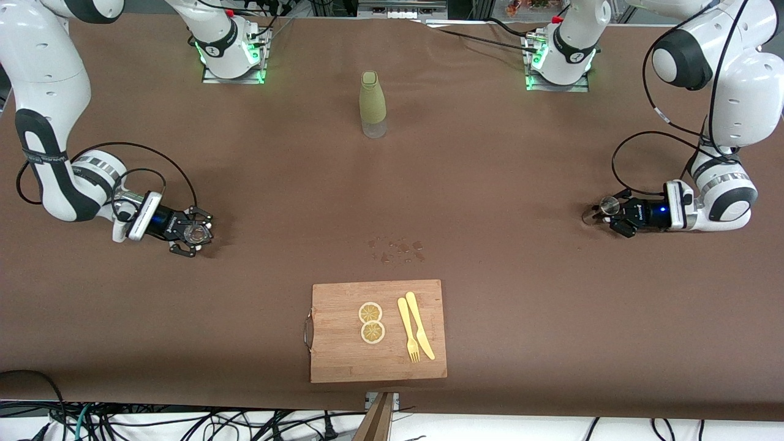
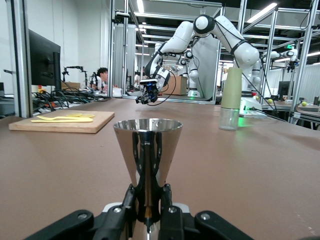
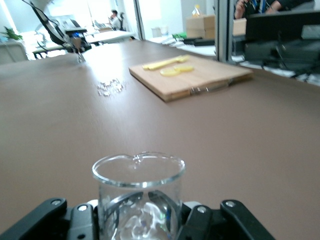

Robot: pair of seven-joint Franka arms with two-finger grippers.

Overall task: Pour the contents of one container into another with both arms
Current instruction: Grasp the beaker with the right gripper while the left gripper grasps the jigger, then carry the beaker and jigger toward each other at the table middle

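Left gripper (image 1: 603, 211) low at left arm's end of table (image 1: 490, 184), pinching metal cup (image 2: 147, 150) at its narrow waist, cup upright. Right gripper (image 1: 196, 234) low at right arm's end, fingers closed round clear glass beaker (image 3: 139, 192), upright, small amt of liquid at bottom. Both well apart. Green bottle (image 1: 373, 104) upright mid-table btwn arm bases. Spilled drops (image 1: 398, 249) nearer front camera, then wooden board (image 1: 378, 331) w/ two lemon slices (image 1: 371, 322), yellow fork (image 1: 408, 331) and knife (image 1: 419, 324).
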